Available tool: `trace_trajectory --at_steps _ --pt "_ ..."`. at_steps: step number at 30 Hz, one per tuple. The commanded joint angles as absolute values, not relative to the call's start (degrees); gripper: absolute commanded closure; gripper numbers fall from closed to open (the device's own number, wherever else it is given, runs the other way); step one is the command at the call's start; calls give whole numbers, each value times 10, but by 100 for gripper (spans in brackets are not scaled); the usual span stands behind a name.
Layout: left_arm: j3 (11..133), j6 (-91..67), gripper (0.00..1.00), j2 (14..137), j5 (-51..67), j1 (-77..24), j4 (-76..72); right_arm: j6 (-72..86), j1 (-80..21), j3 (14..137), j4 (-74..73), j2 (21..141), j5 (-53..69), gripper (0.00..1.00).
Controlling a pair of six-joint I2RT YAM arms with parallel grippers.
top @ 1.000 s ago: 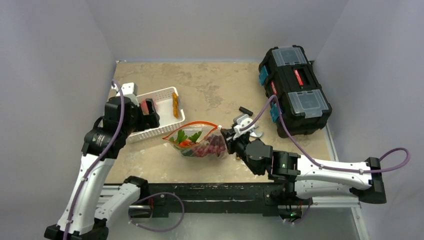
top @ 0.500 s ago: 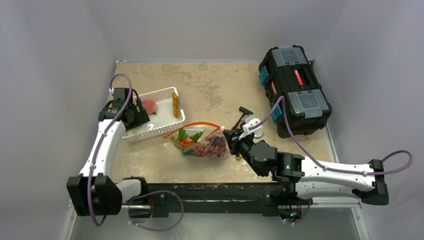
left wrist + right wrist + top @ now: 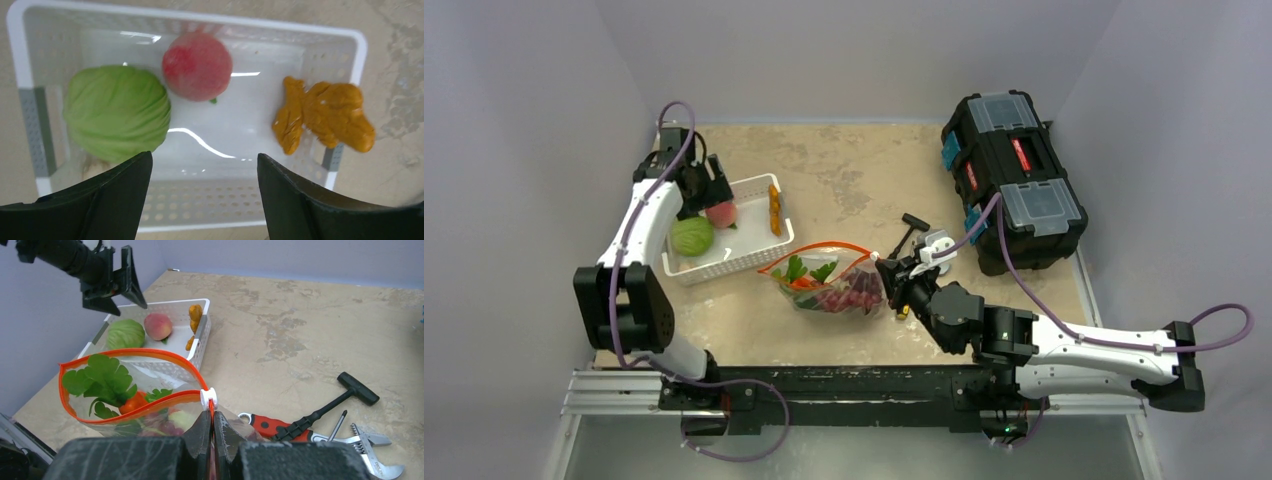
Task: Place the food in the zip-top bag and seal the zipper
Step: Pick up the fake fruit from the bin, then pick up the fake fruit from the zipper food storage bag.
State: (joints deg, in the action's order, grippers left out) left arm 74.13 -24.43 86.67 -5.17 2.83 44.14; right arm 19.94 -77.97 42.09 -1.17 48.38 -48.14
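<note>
The clear zip-top bag (image 3: 829, 287) lies mid-table with its mouth open. Its red-orange zipper (image 3: 125, 353) forms a loop, with the white slider (image 3: 208, 396) at the right corner. Leafy greens (image 3: 102, 375), a carrot (image 3: 134, 402) and dark grapes (image 3: 856, 293) are inside. My right gripper (image 3: 212, 416) is shut on the bag's corner just below the slider. My left gripper (image 3: 204, 156) is open and empty above the white basket (image 3: 200, 20). The basket holds a green cabbage (image 3: 117, 112), a pink peach (image 3: 197, 66) and an orange piece (image 3: 325, 117).
A black toolbox (image 3: 1014, 180) stands at the back right. A hammer (image 3: 320, 410), a red-handled wrench (image 3: 280, 426) and a screwdriver (image 3: 339, 422) lie right of the bag. The basket sits at the table's left, close to the wall.
My left arm has moved back and lower over the basket, uncovering the cabbage and peach. My right gripper has shifted slightly right with the bag corner.
</note>
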Motion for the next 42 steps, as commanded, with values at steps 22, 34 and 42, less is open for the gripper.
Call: trace_trajectory --at_steps 22,34,42 --pt "879 -161 10 1060 -183 -28 433 252 -778 490 -35 526 -493 100" --pt "896 -137 14 1127 -188 -12 425 257 -778 499 -37 531 -477 100" --pt "890 -131 40 1110 -178 -12 416 262 -778 502 -39 532 -471 100"
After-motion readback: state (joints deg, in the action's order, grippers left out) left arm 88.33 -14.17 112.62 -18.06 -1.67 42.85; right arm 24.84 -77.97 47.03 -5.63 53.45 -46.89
